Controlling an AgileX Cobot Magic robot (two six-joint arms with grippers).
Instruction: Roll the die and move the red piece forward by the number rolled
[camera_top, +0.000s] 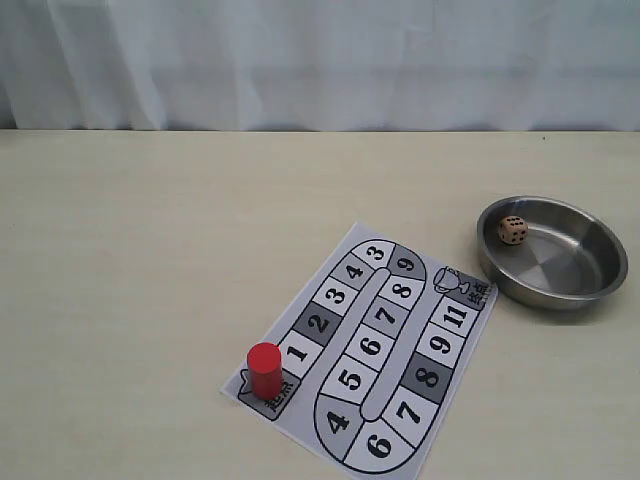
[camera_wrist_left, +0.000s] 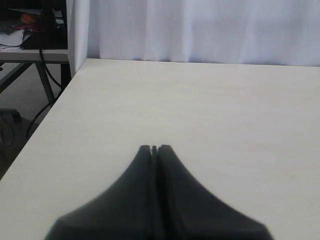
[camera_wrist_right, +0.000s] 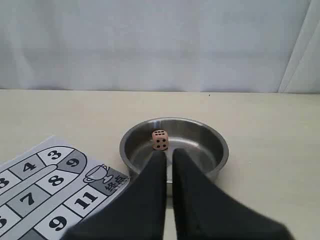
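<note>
Barely parted and empty, the right pincer (camera_wrist_right: 167, 151) should widen, then drop squarely over the die (camera_wrist_right: 160, 140) just ahead.

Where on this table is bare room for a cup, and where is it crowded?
Widest bare table: everything left of the game board and red piece. Also free: the strip between board and curtain. Crowded: the narrow gap between board and metal bowl holding the die.

Die (camera_top: 512, 230) in bowl (camera_top: 553, 298), right of board (camera_top: 372, 347)
</note>
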